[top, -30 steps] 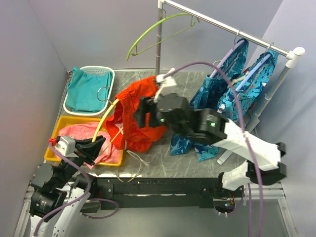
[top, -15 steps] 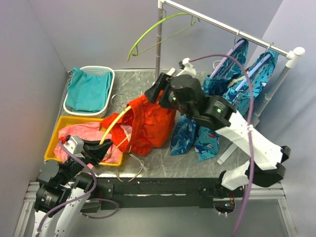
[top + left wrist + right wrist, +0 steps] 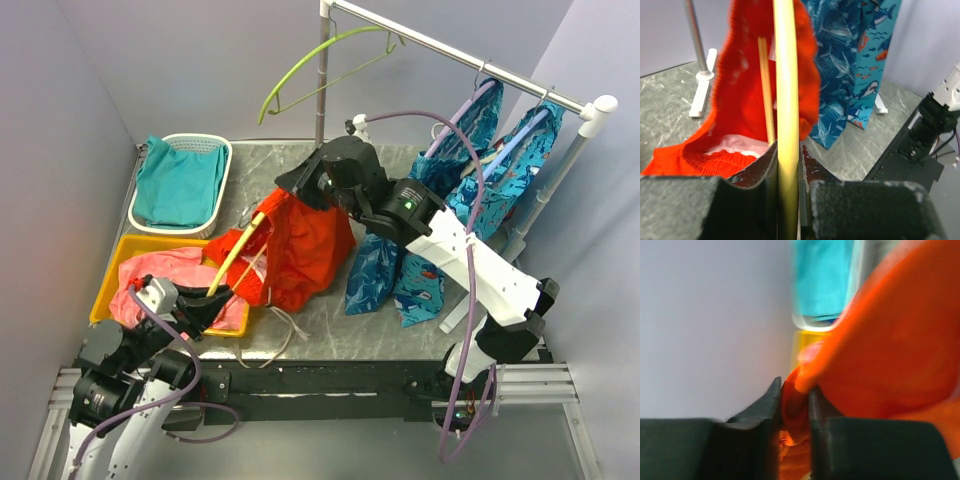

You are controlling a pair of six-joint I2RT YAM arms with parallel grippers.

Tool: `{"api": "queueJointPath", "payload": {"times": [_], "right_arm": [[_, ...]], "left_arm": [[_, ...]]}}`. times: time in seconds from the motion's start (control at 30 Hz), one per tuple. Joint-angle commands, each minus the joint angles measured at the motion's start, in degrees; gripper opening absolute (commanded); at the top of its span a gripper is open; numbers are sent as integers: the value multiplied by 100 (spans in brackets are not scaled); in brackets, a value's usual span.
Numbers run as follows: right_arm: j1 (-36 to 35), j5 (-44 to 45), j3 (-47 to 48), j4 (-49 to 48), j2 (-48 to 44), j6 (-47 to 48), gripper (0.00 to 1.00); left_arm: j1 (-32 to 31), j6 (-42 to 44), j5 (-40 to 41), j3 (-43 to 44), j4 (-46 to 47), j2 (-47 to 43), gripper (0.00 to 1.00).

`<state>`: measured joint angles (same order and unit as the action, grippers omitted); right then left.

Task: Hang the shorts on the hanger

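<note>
The red-orange shorts (image 3: 300, 245) hang draped over the yellow hanger (image 3: 235, 255) at the table's middle. My left gripper (image 3: 205, 300) is shut on the hanger's lower end, near the yellow tray. In the left wrist view the hanger (image 3: 786, 100) runs up between the jaws of the left gripper (image 3: 787, 165), with the shorts (image 3: 750, 100) beyond it. At the far top edge of the shorts, my right gripper (image 3: 300, 185) is shut on the fabric. In the right wrist view a fold of the shorts (image 3: 890, 350) is pinched in the right gripper (image 3: 795, 400).
A white basket (image 3: 222, 150) with a teal cloth stands at the back left, in front of it a yellow tray (image 3: 110, 290) holding a pink cloth. A lime-green hanger (image 3: 310, 60) and teal patterned garments (image 3: 450, 190) hang from the rack (image 3: 322, 90) behind.
My right gripper moved toward the back, to the far top of the shorts and shut on the fabric. The shorts and hanger shifted a little; the left gripper kept its hold.
</note>
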<state>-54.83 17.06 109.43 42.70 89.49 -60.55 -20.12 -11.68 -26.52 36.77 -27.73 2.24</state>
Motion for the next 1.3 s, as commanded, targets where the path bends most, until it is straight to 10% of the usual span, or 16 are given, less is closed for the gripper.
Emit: {"api": "queueJointPath", "payload": {"times": [0.0,0.2,0.3,0.5,0.73,1.27], "right_arm": [[51,-334,-176,169,-134,764,3],[192,-616,-272,99,-160,773,0],[236,-677,-386,-7,-300,765,0],[236,-835,-589,-288,-660,686,0],[253,-871,-624,-657,-995,501,0],[262,-1020,140,-1000,-987,439,0]], "left_arm": [[8,-97,270,435,874,66,8],[-36,-536,569,813,602,127,74],[-36,-922,726,989,462,215,88],[-27,-1748,2396,1271,-531,819,77],[-27,-2715,2537,621,-866,1929,53],[-36,-4043,2231,-423,-234,1552,61]]}}
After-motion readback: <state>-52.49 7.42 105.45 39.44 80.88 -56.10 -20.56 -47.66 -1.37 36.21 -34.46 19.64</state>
